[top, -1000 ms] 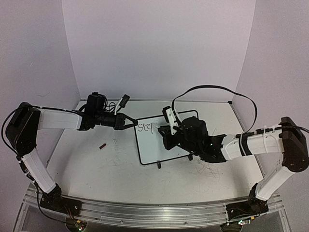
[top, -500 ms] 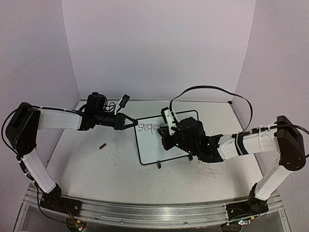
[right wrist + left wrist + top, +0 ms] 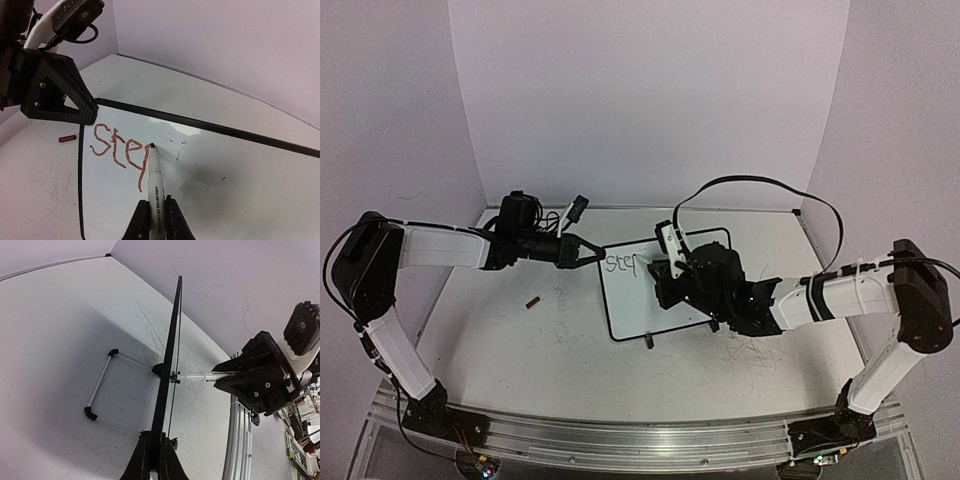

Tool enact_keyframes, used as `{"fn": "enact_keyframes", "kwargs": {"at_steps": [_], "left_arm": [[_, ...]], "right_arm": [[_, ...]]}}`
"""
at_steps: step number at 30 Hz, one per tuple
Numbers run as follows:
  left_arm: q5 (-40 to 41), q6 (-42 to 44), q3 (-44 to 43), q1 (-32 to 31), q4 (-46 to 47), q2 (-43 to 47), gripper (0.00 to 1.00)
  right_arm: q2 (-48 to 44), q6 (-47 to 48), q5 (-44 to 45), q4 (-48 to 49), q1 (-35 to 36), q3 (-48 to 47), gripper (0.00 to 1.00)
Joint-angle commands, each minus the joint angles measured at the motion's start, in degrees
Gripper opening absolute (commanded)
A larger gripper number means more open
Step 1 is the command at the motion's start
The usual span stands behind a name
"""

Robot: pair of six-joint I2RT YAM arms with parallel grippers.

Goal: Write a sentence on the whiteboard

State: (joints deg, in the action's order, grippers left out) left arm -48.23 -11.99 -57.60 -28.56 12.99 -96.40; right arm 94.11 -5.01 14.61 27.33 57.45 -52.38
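Observation:
The whiteboard stands tilted on the table's middle, its black frame seen edge-on in the left wrist view. My left gripper is shut on the board's left frame edge. My right gripper is shut on a white marker, also seen from the left wrist. The marker's tip touches the board. The sentence reads "Ste" in red-brown strokes, plus a long downstroke next to the tip; in the top view it sits at the board's upper left.
A small red-brown cap lies on the scuffed tabletop left of the board. The board's wire stand legs stick out behind it. Enclosure walls close the back and sides; an aluminium rail runs along the near edge.
The right arm has shifted slightly left with the marker on the board. The left arm and the board have not moved.

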Motion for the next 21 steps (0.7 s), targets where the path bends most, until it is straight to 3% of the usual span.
{"fn": "enact_keyframes", "kwargs": {"at_steps": [1,21], "left_arm": [[1.62,1.0,-0.35,0.54,0.15,2.22,0.0],[1.62,1.0,-0.34,0.52,0.14,1.99,0.0]], "right_arm": [[-1.17,-1.21,4.29,-0.94,-0.78,-0.14,0.0],[-2.56,-1.96,1.17,-1.96,-0.67,2.71,0.0]]}}
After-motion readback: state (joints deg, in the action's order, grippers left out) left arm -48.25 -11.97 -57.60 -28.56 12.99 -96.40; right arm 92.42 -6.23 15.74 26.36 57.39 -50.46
